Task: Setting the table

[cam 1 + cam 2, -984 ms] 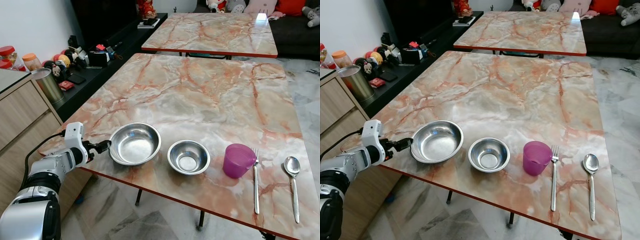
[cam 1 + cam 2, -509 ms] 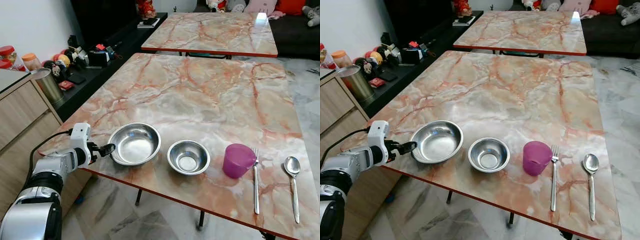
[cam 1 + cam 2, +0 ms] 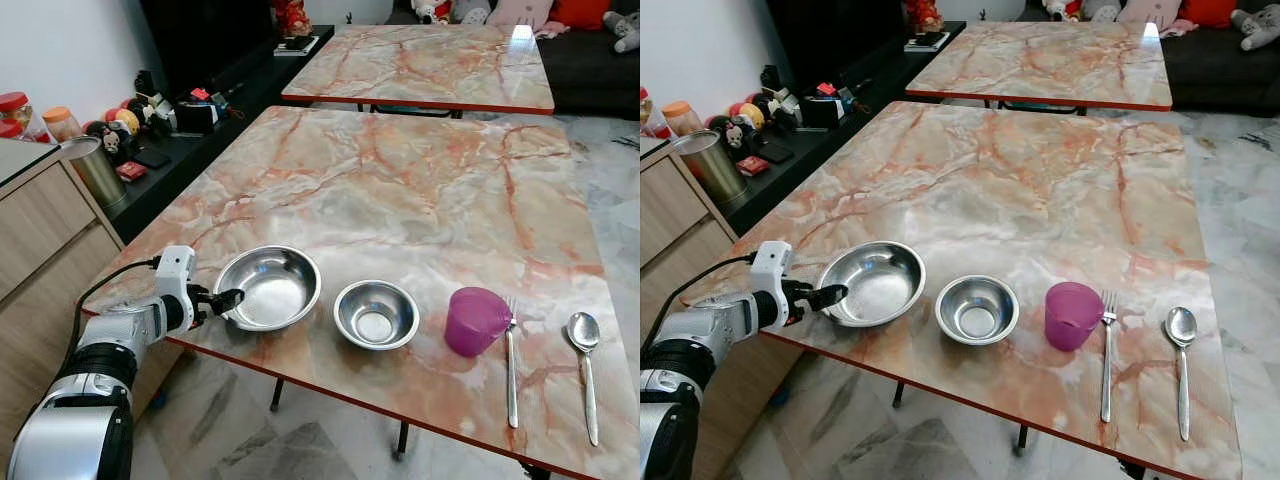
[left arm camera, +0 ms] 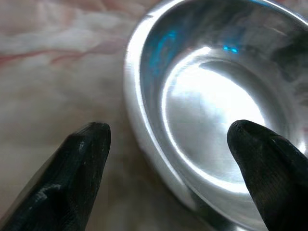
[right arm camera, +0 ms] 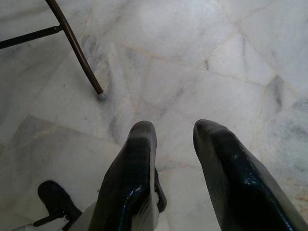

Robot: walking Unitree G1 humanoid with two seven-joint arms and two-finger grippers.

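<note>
Since a second ago the left gripper (image 3: 228,297) has advanced — its fingers (image 4: 82,159), spread wide, now straddle the large bowl's (image 3: 272,286) near rim on the desk (image 3: 400,190). Settle lower before closing, or steel slips.

Right gripper (image 5: 175,139), two black fingers (image 5: 132,178) slightly apart, above grey marble floor (image 5: 202,53), thin dark table leg (image 5: 77,50), dark foot (image 5: 57,199)

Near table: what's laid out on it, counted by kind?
Steel bowls: 2, a large one and a small one
Purple cup: 1
Fork: 1
Spoon: 1
Total: 5
</note>
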